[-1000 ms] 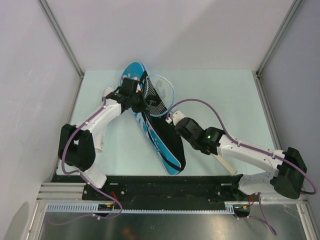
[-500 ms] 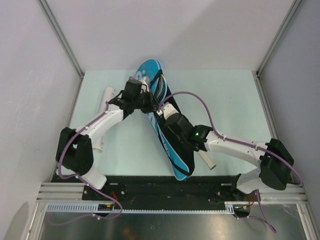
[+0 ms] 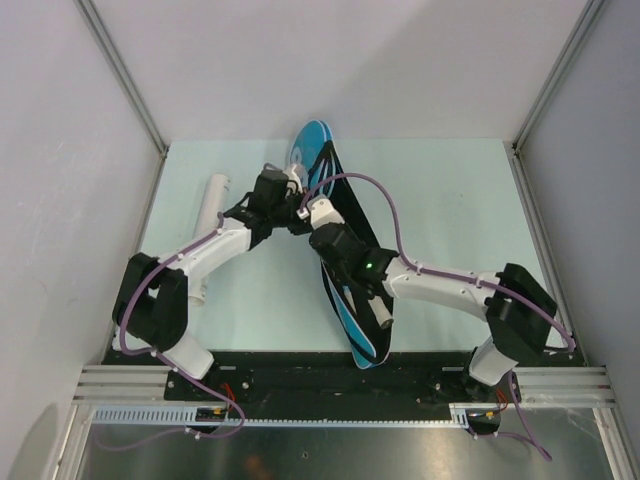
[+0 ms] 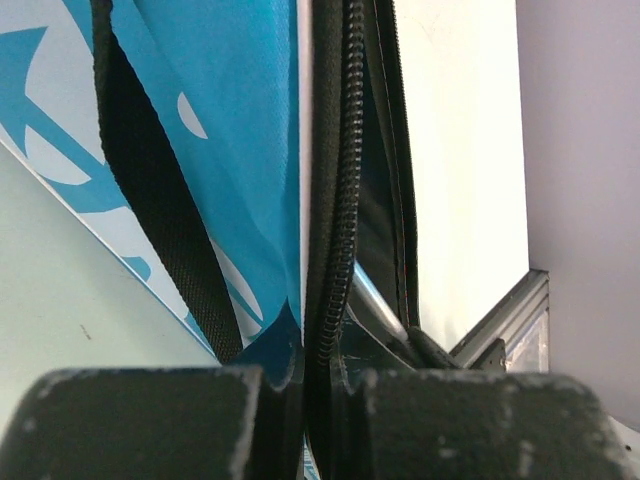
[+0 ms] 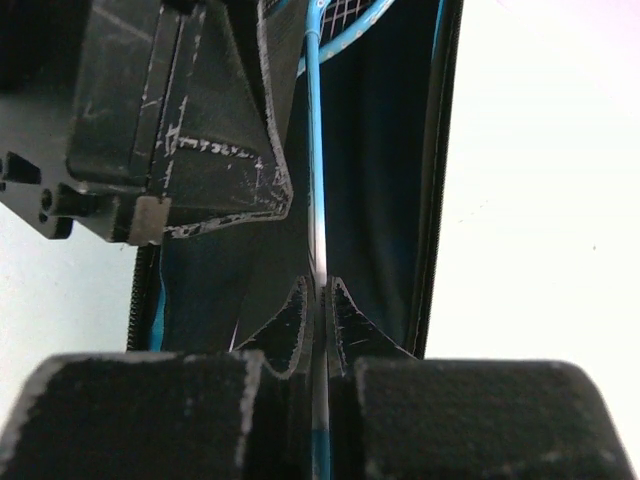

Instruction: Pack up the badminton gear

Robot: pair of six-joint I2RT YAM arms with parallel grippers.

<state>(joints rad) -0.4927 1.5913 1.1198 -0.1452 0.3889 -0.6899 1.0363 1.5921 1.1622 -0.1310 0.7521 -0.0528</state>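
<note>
Racket bag, long, blue fabric with black edging (image 3: 310, 140), lies on the pale green table (image 3: 450, 200), its long axis running from the far centre back toward the arms' bases. I find the left gripper (image 4: 310, 390) clenched on the bag's zipper edge, holding the mouth apart. The right gripper (image 5: 320, 310) grasps the thin shaft of a light-blue racket (image 5: 313, 150), whose strung head sits ahead of the fingers, inside the opening. Shaft and bag lie nearly parallel; I judge the next push runs along that axis, away from the bases. A white cylindrical tube (image 3: 211, 205) lies apart, leftward.
</note>
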